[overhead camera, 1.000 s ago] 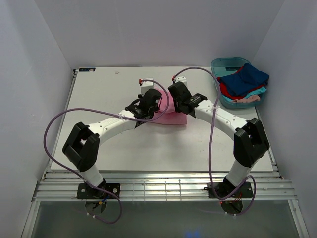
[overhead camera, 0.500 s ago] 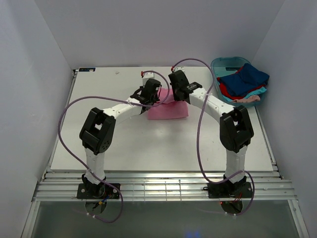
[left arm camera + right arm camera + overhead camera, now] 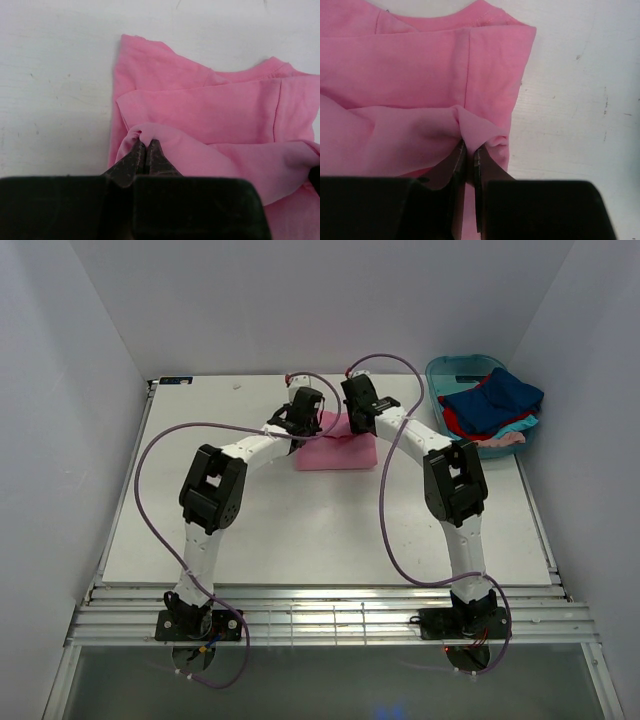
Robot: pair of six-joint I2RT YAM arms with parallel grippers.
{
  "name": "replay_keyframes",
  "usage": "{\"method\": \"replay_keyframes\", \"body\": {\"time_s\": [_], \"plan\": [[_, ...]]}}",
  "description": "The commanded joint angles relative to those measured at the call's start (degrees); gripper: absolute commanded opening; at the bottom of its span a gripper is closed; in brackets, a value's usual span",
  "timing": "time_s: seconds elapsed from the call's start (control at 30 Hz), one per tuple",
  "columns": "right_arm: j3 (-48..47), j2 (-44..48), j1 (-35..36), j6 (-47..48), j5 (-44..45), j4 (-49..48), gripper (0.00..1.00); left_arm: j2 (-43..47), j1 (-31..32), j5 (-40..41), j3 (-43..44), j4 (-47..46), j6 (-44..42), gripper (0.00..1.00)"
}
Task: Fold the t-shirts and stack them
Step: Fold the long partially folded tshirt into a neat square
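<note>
A pink t-shirt (image 3: pixel 337 452) lies partly folded on the white table (image 3: pixel 300 530), far of centre. My left gripper (image 3: pixel 303 423) is shut on a pinch of its cloth at the left edge; the dark fingertips (image 3: pixel 135 155) nip the fold in the left wrist view. My right gripper (image 3: pixel 358 425) is shut on the same pink t-shirt (image 3: pixel 420 75) near its right edge, with cloth bunched between the fingertips (image 3: pixel 481 165). Both held edges are lifted over the pink t-shirt's (image 3: pixel 220 110) lower layers. More t-shirts (image 3: pixel 492 408), dark blue, red, turquoise and pale pink, are heaped at the far right.
A teal plastic tub (image 3: pixel 452 371) at the table's far right corner holds the heap of shirts. White walls close in the table on three sides. Purple cables loop off both arms above the tabletop. The table's near edge meets a slatted metal rail (image 3: pixel 330 620).
Both arms have stretched toward the far side, carrying the gripped near edge of the pink t-shirt over itself. The shirt's outline now sits farther back and is shorter.
</note>
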State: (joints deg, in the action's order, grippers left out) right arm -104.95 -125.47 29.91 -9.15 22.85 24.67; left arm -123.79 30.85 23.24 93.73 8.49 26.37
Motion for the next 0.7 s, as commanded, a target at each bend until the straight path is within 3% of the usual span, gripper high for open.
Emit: {"method": "replay_keyframes", "body": {"time_s": [0.0, 0.13, 0.17, 0.23, 0.27, 0.3, 0.33, 0.4, 0.5, 0.67], "plan": [[-3.6, 0.1, -0.8, -0.1, 4.2, -5.0, 0.08, -0.1, -1.2, 3.2, 4.7, -2.5, 0.0, 0.00], [-0.9, 2.2, -1.0, -0.1, 9.3, -12.4, 0.08, -1.5, -1.3, 6.9, 6.4, -7.3, -1.6, 0.01], [0.3, 2.3, -1.1, 0.1, 10.2, -15.6, 0.08, -1.7, -1.3, 7.9, 6.6, -10.0, -2.1, 0.09], [1.4, 2.3, -1.0, 1.2, 11.2, -19.5, 0.21, -2.5, -1.4, 9.3, 7.0, -11.9, -3.3, 0.41], [1.7, 2.1, -1.0, 2.8, 11.4, -21.2, 0.32, -3.0, -1.4, 11.2, 7.5, -12.5, -3.4, 0.68], [1.5, 1.6, -1.1, 3.6, 12.2, -23.8, 0.64, -3.6, -1.6, 11.9, 9.3, -12.3, -3.4, 0.75], [1.0, 0.6, -1.2, 4.3, 13.1, -24.2, 0.78, -4.4, -1.7, 12.1, 10.1, -12.1, -3.4, 0.78], [-1.2, -0.4, -1.2, 5.1, 16.2, -25.9, 0.89, -4.9, -1.9, 12.4, 12.9, -11.1, -3.5, 0.82], [-1.0, 1.8, -1.3, 5.0, 17.8, -26.5, 0.89, -3.6, -1.9, 12.2, 13.5, -9.5, -3.2, 0.82], [13.3, 10.7, -1.2, 5.7, 10.3, -35.5, 0.84, 3.4, -1.7, 5.3, 4.1, -12.4, -0.5, 0.81]]}}
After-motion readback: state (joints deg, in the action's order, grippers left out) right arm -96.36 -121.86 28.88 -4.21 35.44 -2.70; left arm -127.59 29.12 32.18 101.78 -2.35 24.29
